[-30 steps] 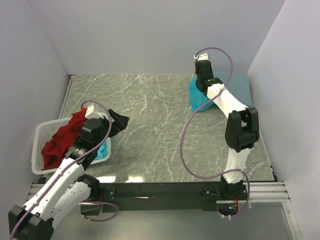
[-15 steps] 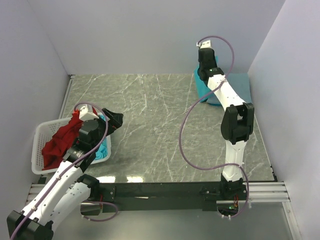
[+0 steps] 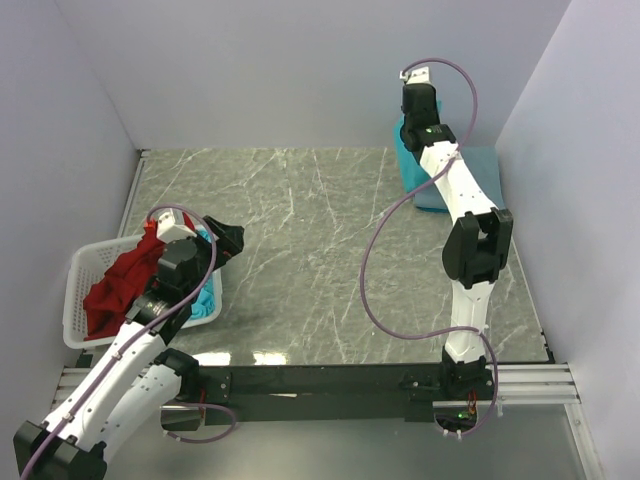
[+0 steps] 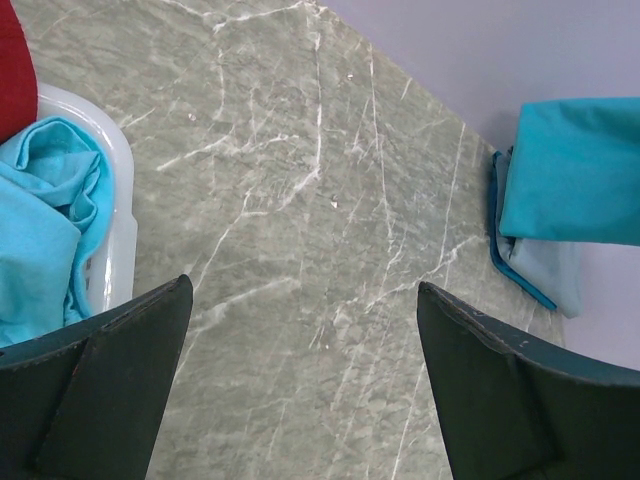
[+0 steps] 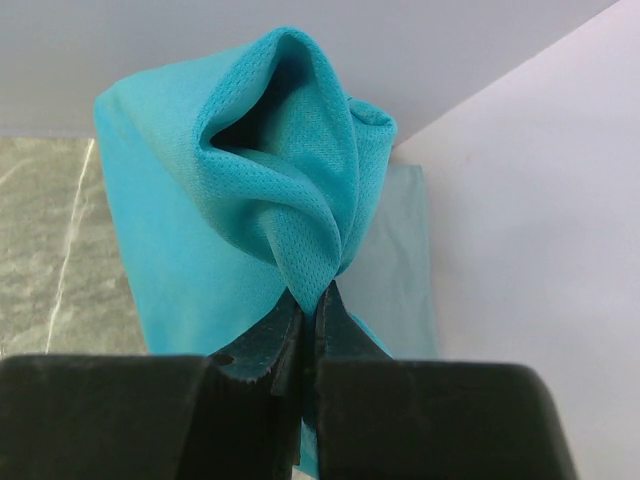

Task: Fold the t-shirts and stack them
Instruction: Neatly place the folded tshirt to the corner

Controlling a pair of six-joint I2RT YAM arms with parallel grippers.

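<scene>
Over the grey marbled tabletop's (image 3: 300,220) far corner, our right gripper (image 5: 308,296) is pinching a bright teal mesh t-shirt (image 5: 250,200) tight; our left gripper (image 4: 303,290) is gaping wide, empty.

So the right gripper (image 3: 410,130) is up in the far right corner, teal t-shirt (image 3: 406,168) hanging from it. The left gripper (image 3: 228,245) hovers by the white basket (image 3: 76,300), red t-shirt (image 3: 120,280) heaped inside

Bright, even, diffuse overhead light in all views; shadows faint and soft. White glare patches on the table (image 3: 300,250) at lower centre of top view. In wrist views, left gripper (image 4: 305,290) and right gripper (image 5: 308,300) near-black, underexposed along bottom edges; teal t-shirt (image 5: 250,180) mesh sharp.
</scene>
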